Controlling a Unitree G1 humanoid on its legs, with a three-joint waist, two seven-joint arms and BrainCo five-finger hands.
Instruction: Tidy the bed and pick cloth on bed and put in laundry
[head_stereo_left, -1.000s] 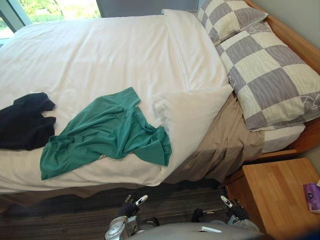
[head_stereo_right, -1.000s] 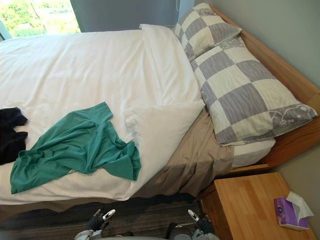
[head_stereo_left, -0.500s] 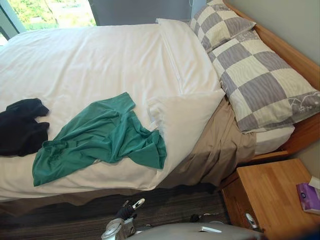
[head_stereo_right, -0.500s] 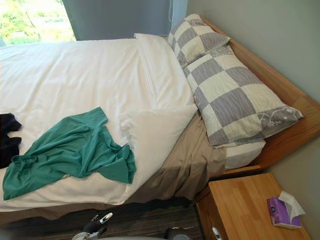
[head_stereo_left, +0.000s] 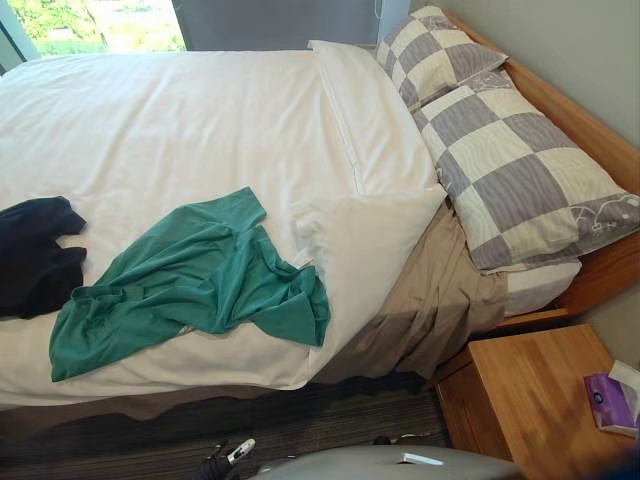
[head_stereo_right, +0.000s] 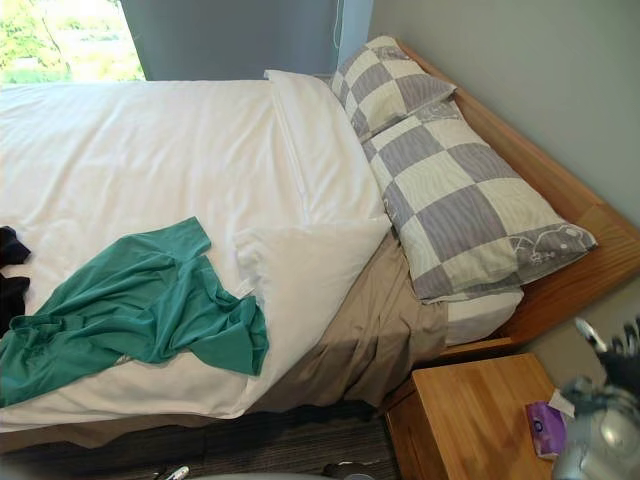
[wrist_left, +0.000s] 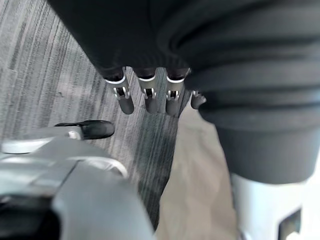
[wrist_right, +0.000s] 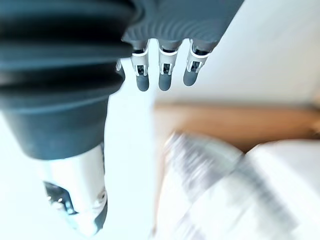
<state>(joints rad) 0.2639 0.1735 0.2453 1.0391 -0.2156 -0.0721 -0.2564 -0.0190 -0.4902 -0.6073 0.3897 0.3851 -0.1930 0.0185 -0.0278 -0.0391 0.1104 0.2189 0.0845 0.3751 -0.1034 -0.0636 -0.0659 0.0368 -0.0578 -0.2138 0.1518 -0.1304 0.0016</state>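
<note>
Basically nothing's done yet. The green shirt lies crumpled on the white duvet by the bed's near edge. A black garment sits just beside it, and both are untouched. The duvet's corner is flipped back, baring a tan sheet below the checked pillows. The left hand hangs low over the carpet and the right hand is up by the bedside table. Both have loose, straight fingers and hold nothing. Nothing blocks the reach to the shirt, I'd say.

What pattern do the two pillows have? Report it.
The pillows are checked in grey and cream squares, clearest in the right eye view.
</note>
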